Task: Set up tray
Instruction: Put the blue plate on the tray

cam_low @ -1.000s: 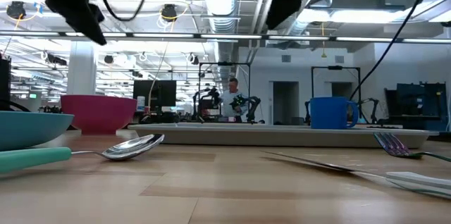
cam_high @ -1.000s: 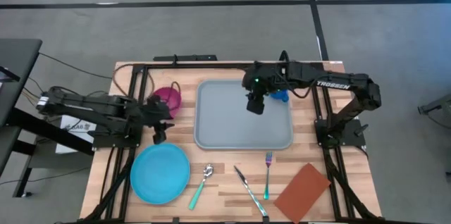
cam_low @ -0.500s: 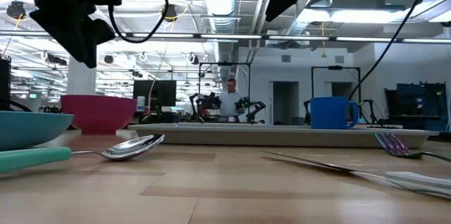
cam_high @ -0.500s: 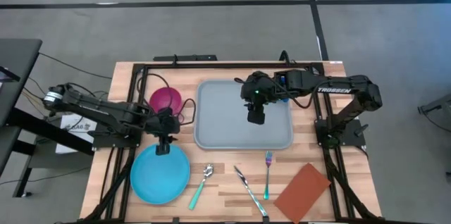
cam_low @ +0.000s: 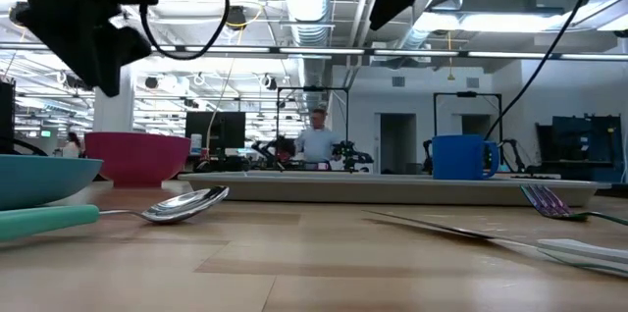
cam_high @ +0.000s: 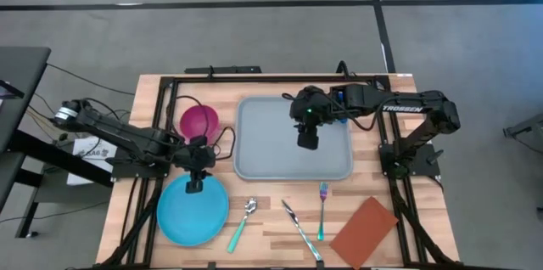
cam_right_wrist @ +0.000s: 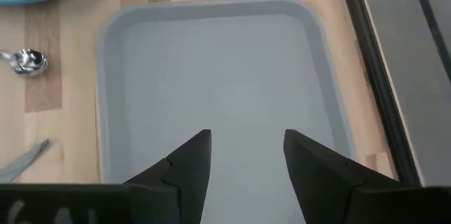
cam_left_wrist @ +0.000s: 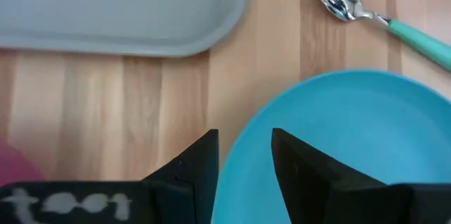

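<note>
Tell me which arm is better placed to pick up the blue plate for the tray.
Left. The left gripper, open, hangs over the blue plate's rim; the right gripper hovers over the tray.

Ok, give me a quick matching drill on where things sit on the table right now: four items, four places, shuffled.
Items:
1. pink bowl
2. blue plate
3. orange-brown napkin
4. fork

Places:
A. front right corner of the table
B. under the left gripper, at the front left
C. beside the tray, on its left
D. in front of the tray's right corner

Pairs: 1-C, 2-B, 3-A, 4-D

The right gripper hangs open over the tray.
</note>
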Motion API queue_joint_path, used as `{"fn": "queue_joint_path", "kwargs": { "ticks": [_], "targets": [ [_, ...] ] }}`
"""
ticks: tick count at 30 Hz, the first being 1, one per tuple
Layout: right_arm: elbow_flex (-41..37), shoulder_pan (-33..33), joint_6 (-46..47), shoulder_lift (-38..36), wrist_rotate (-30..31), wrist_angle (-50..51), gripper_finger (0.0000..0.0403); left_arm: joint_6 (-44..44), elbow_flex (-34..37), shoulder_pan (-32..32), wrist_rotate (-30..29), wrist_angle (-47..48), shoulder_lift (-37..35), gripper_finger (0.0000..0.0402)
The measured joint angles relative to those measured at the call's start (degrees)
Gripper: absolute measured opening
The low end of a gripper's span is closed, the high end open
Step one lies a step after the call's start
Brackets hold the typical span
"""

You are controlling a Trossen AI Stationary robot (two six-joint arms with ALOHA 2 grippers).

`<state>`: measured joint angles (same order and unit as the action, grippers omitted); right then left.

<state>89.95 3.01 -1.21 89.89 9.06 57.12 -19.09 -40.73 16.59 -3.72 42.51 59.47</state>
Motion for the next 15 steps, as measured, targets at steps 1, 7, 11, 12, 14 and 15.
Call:
{"fn": "queue_joint_path", "kwargs": {
  "ticks": [1,7,11,12,14,15],
  "targets": [
    [0.0,0.0,1.0,0.0,0.0,0.0,0.0171,-0.4,0.9,0.1,0.0,-1.4,0.5,0.0119],
    [0.0,-0.4,2.7,0.0,-0.1,0.1,0.0171,2.7,4.4,0.3,-1.3,-3.2,5.8,0.0119],
    [0.0,-0.4,2.8,0.0,-0.1,0.3,0.0171,4.8,4.4,0.2,-1.0,-4.0,10.0,0.0119],
    [0.0,-0.4,2.8,0.0,-0.1,0.3,0.0171,5.5,4.4,0.2,-0.9,-4.3,11.1,0.0119],
    [0.0,-0.4,2.8,0.0,-0.1,0.3,0.0171,6.3,4.4,0.2,-0.8,-5.4,13.1,0.0119],
    [0.0,-0.4,2.8,0.0,-0.1,0.2,0.0171,6.5,4.4,0.2,-0.8,-5.7,14.1,0.0119]
  ]
}}
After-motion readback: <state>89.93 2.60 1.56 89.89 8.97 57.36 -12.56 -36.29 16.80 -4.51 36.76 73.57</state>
